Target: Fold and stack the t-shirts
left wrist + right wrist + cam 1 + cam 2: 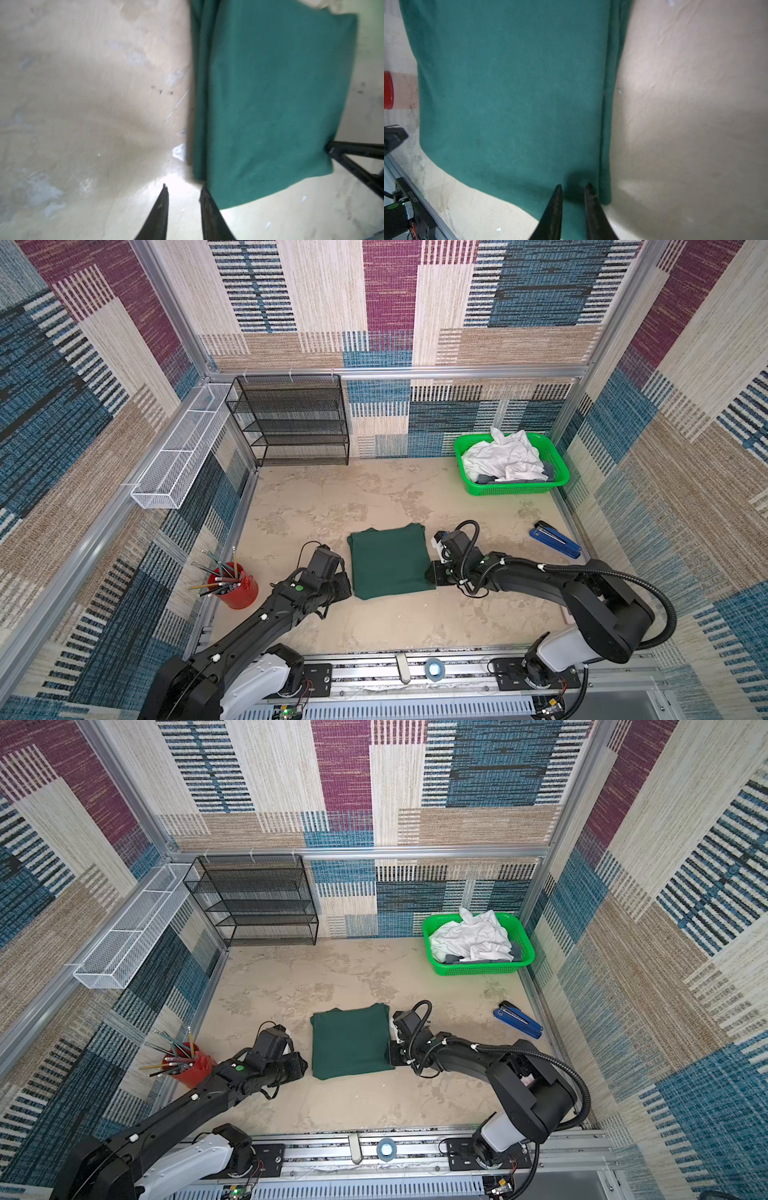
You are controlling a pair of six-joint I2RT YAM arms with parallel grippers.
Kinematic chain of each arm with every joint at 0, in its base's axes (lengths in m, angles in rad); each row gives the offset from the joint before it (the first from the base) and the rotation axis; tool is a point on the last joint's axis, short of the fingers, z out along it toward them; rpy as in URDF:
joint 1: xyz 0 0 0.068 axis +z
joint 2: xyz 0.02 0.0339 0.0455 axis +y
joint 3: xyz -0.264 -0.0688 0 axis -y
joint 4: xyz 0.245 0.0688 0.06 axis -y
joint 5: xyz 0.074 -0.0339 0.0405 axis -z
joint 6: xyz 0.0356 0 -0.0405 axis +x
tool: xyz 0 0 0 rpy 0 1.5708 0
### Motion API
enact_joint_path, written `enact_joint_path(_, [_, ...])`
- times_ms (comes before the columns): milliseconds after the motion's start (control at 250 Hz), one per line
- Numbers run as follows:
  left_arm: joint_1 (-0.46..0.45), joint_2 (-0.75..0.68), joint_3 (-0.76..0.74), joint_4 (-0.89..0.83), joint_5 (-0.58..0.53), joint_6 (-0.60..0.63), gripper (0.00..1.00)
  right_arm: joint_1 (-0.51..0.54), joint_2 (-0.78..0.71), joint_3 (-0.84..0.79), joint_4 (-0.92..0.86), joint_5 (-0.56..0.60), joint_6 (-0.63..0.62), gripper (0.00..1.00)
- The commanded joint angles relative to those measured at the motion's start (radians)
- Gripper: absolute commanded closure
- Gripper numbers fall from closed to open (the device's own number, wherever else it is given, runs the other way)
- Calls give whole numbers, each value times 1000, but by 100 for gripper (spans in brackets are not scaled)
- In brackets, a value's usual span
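at the dark green t-shirt [390, 562], both jaws stand slightly parted, gripping nothing.

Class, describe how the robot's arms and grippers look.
Left arm and right arm: black, white base housings. Round green sticker on the left; ribbed black hose along the right. Left gripper and right gripper: slim black pointed fingers.

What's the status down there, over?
Left gripper open, empty, beside green t-shirt. Right gripper open over its corner. Shirt folded flat; white t-shirts heaped in basket. Nothing blocking.
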Motion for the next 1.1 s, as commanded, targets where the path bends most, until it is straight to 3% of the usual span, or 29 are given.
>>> enact_joint_path(0, [12, 81, 88, 62, -1, 57, 70, -2, 9, 85, -65, 39, -40, 75])
enact_joint_path(140, [19, 296, 233, 165, 69, 103, 71, -18, 109, 238, -67, 61, -89, 75])
enact_joint_path(256, [25, 460, 352, 163, 61, 132, 73, -53, 202, 333, -24, 61, -113, 75])
enact_joint_path(452, [54, 596, 404, 175, 59, 122, 74, -113, 355, 407, 36, 40, -133, 75])
enact_joint_path(596, [83, 600, 358, 188, 40, 113, 74, -142, 406, 392, 54, 50, -135, 76])
enact_joint_path(808, [134, 553, 329, 166, 44, 139, 72, -153, 352, 346, 66, 118, -171, 76])
enact_joint_path(952, [135, 457, 301, 142, 67, 141, 57, -153, 237, 311, 68, 117, -179, 74])
enact_joint_path(1096, [136, 432, 251, 145, 187, 130, 50, -144, 175, 268, 41, 2, -156, 72])
